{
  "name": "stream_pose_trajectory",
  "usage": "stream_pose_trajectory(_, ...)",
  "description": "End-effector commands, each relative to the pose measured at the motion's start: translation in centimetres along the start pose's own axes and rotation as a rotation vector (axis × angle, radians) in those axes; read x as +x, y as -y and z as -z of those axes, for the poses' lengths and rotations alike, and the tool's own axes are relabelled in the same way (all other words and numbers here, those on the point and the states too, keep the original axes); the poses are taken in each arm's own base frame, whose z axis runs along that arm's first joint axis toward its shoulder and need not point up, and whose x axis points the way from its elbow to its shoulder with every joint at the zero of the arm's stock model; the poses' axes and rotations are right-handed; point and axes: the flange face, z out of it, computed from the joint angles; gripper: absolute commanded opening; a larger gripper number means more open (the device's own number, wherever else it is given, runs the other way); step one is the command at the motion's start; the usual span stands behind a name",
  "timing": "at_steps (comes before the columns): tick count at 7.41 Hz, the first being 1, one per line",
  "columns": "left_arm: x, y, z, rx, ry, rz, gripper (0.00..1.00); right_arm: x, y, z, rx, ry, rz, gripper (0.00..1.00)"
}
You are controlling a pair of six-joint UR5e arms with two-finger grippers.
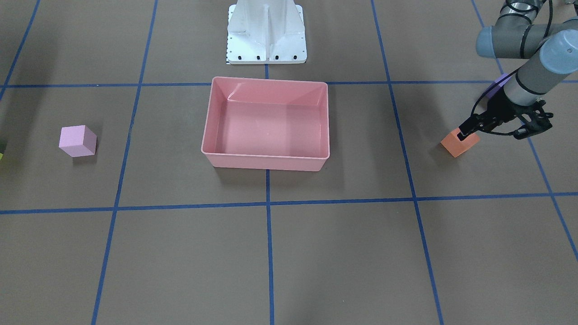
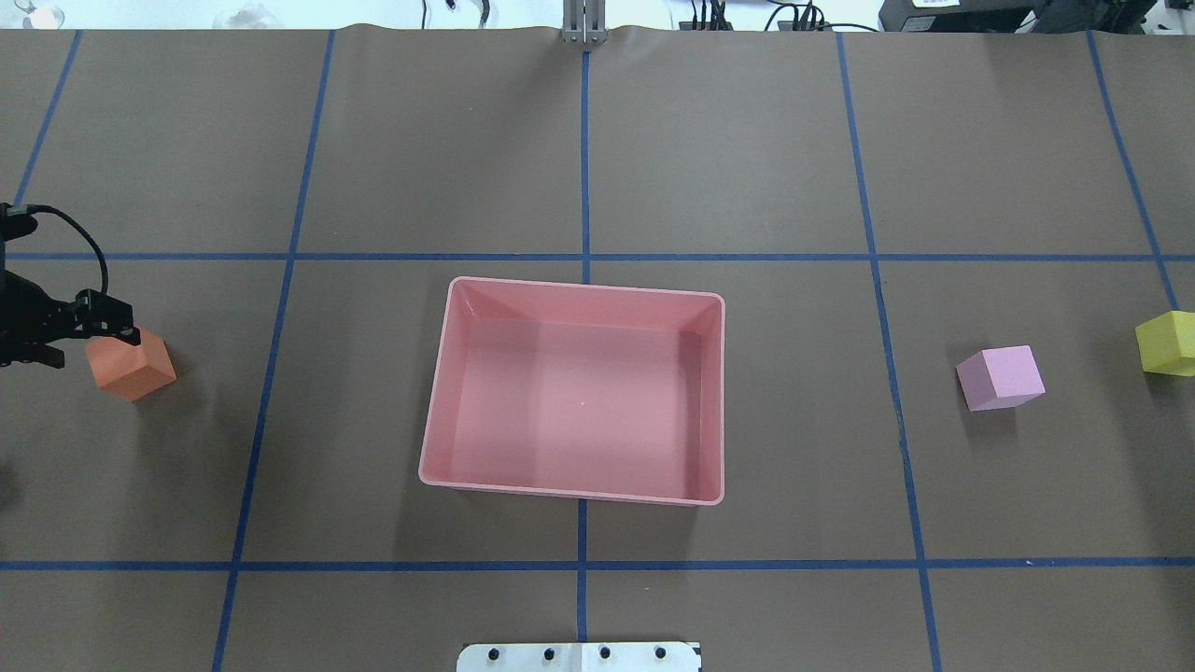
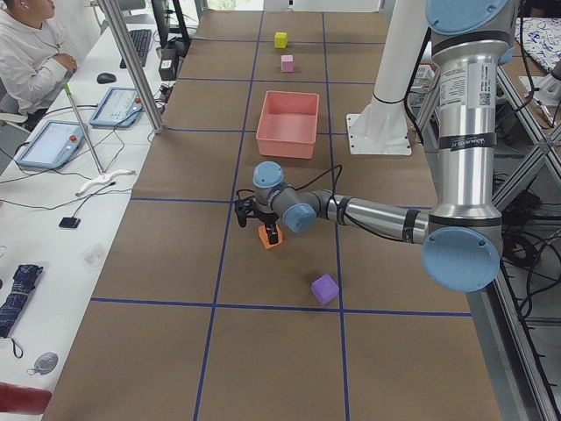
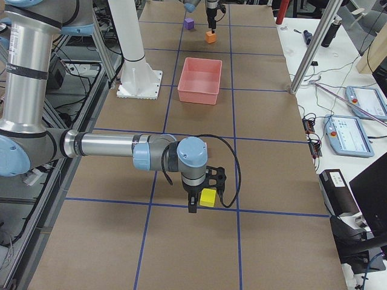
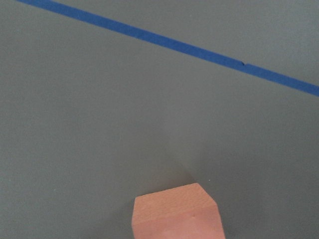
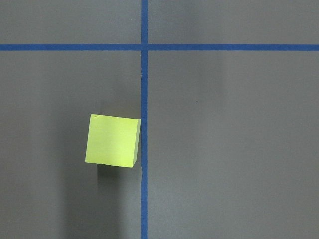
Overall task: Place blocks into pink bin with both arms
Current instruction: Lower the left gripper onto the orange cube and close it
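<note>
The pink bin [image 2: 569,493] stands empty at the table's centre. The orange block [image 2: 133,366] rests on the table at the robot's left. My left gripper [image 2: 98,345] hovers just over it with jaws spread; the block fills the bottom of the left wrist view [image 5: 175,214]. The purple block [image 3: 325,288] lies beyond that arm. The light pink block [image 2: 1001,378] and the yellow block [image 2: 1167,343] sit at the right. My right gripper [image 4: 203,194] hangs over the yellow block [image 6: 112,140]; it is open.
The white pedestal base [image 1: 266,34] stands behind the bin. Blue tape lines [image 2: 583,565] grid the brown table cover. A side desk with tablets and an operator [image 3: 31,53] runs along the table's far edge.
</note>
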Motion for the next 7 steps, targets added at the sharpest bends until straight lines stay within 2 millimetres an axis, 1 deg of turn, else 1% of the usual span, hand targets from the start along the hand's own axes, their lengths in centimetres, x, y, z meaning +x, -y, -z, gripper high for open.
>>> stream_pose_trajectory(1,-0.2,-1.0,-1.0,-0.021,0.015,0.003,1.00,0.0,0.0,0.0,0.000,0.000,0.001,1.00)
stream_pose_trajectory(4,0.3,-0.9,-1.3,-0.005,0.022,0.016,0.99,0.1,0.0,-0.1,-0.001,0.000,0.002,1.00)
stream_pose_trajectory(5,0.5,-1.1,-1.9,-0.009,0.030,0.014,0.98,0.2,0.0,-0.2,-0.003,0.000,0.000,1.00)
stream_pose_trajectory(7,1.0,-0.9,-1.8,-0.006,0.023,0.009,0.97,0.3,-0.1,-0.3,-0.006,0.000,-0.001,1.00)
